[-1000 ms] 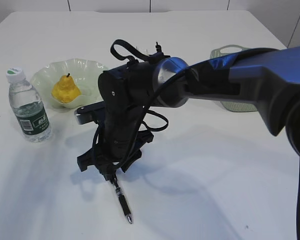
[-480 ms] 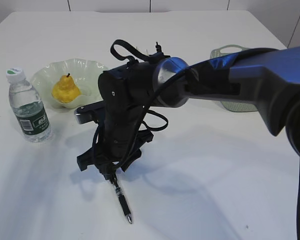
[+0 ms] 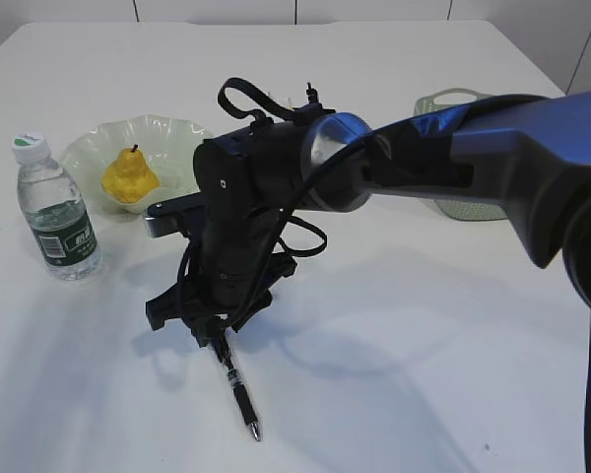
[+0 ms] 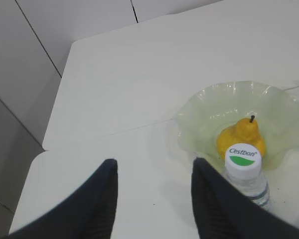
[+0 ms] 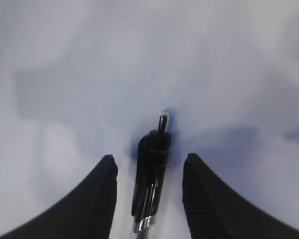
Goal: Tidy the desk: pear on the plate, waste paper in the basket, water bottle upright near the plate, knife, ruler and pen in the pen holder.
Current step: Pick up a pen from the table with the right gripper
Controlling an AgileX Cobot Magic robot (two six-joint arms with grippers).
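Note:
A black pen (image 3: 238,389) with a silver tip lies on the white desk (image 3: 424,325). My right gripper (image 3: 212,340) reaches across to it, pointing down. In the right wrist view the right gripper (image 5: 150,158) is open, its jaws on either side of the pen's (image 5: 152,174) rear end without touching it. The yellow pear (image 3: 129,177) lies in the wavy green plate (image 3: 167,133). The water bottle (image 3: 57,212) stands upright left of the plate. My left gripper (image 4: 154,162) is open and empty, above the desk next to the bottle (image 4: 242,157), pear (image 4: 240,139) and plate (image 4: 199,107). Knife, ruler, waste paper and pen holder are hidden or out of view.
The sage-green basket (image 3: 451,103) stands at the back right, partly hidden behind the right arm's blue link (image 3: 512,148). That arm spans the desk from the right edge to the middle.
My right gripper has shifted slightly to the left over the pen's rear end. The pen, bottle, pear and plate have not moved.

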